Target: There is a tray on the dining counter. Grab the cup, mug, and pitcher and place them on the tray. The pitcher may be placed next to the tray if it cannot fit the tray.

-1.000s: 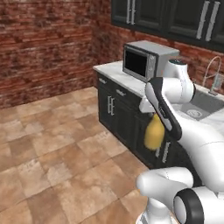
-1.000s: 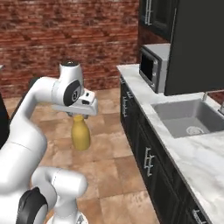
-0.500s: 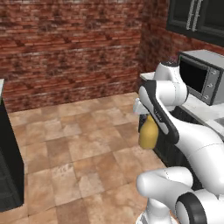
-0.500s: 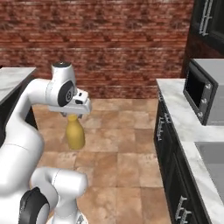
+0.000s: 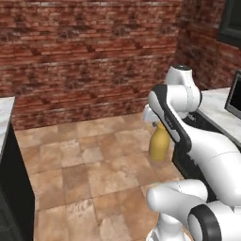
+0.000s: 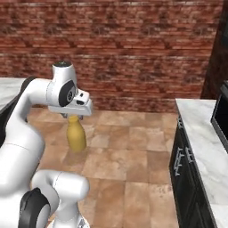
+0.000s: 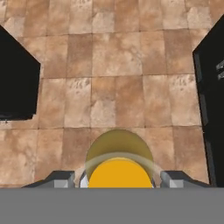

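Note:
The yellow-orange pitcher (image 5: 159, 143) hangs upright over the tiled floor, and my gripper (image 5: 157, 123) is shut on its narrow neck from above. From the right base the pitcher (image 6: 76, 136) hangs under the gripper (image 6: 73, 116). Looking down along the hand, the pitcher (image 7: 119, 162) sits between the two fingertips of the gripper (image 7: 119, 179). A corner of the marble-topped dining counter (image 5: 4, 113) with its dark base shows at the far left, and its top (image 6: 9, 87) shows at the left edge. The tray, cup and mug are out of view.
A red brick wall (image 5: 89, 52) closes the far side. At the right stands a marble counter (image 6: 200, 133) over dark cabinets (image 6: 182, 164), with a microwave's edge (image 5: 234, 96). Brown floor tiles (image 5: 84, 160) lie open between the two counters.
The whole picture has swung as the base turned: the microwave and kitchen counter slid off to the right and the brick wall came to face me. The pitcher stays in the gripper.

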